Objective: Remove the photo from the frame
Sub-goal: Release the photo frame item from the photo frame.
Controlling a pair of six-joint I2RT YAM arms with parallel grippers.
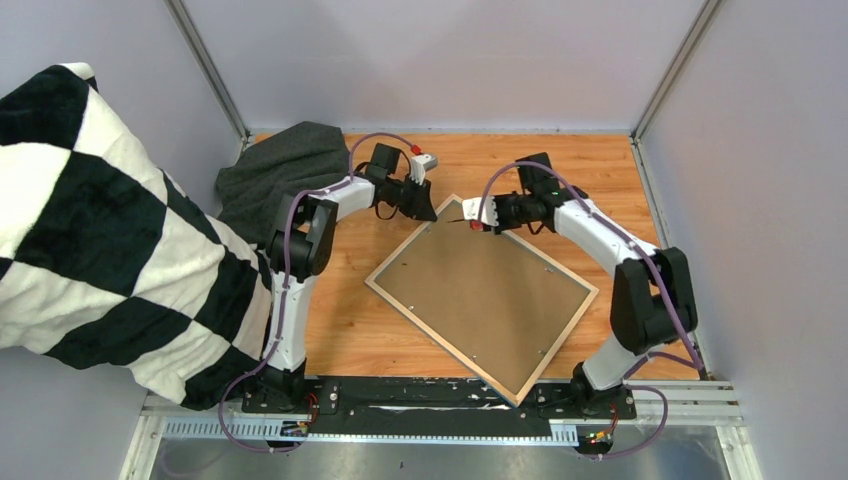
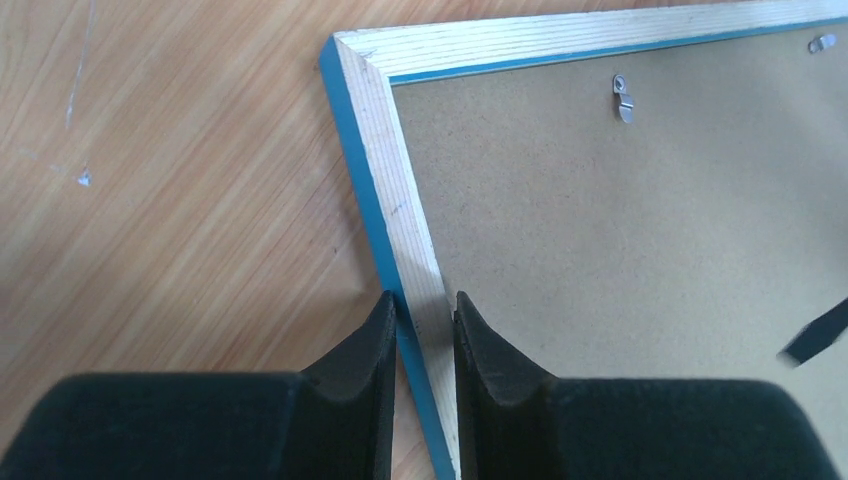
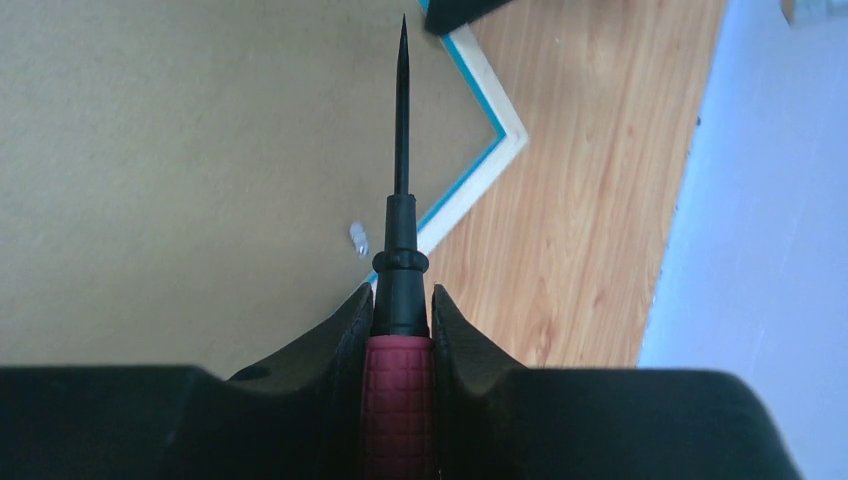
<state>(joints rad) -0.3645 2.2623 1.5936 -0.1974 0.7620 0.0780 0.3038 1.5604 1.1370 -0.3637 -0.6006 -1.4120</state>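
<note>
Finding the frame (image 2: 388,150) flat and back-up on the middle of the wooden table (image 1: 340,330), turned cornerwise, brown backing board (image 1: 485,290) uppermost. Pinching its rail just left of the far corner with the left gripper (image 2: 422,300), one finger on each side. Clamping a red-handled screwdriver (image 3: 400,260) in the right gripper (image 3: 400,292), tip over the board by that corner.

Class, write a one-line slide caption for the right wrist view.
Right claw grips a red-handled screwdriver, pointed across the brown backing board of the frame, near its corner.
</note>
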